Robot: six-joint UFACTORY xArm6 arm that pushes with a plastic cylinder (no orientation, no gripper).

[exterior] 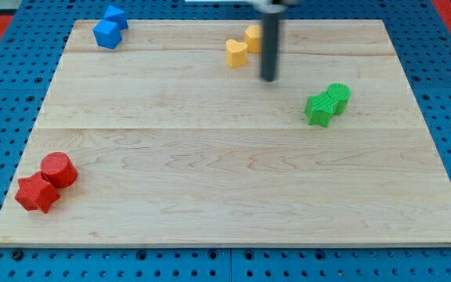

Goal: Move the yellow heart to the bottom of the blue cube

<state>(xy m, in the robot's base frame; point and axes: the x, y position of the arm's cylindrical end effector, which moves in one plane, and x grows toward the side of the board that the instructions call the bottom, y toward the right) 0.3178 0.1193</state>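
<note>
The yellow heart (pixel 236 52) lies near the view's top, a little right of centre, touching a second yellow block (pixel 253 37) up and to its right. The blue cube (pixel 107 34) sits at the view's top left, with another blue block (pixel 117 16) just above it. My tip (pixel 268 78) is on the board just right of and slightly below the yellow heart, apart from it. The rod rises from the tip to the view's top edge.
Two green blocks (pixel 326 103) sit together at the view's right. A red cylinder (pixel 58 169) and a red star-shaped block (pixel 36 193) sit at the bottom left. The wooden board (pixel 225 196) lies on a blue pegboard.
</note>
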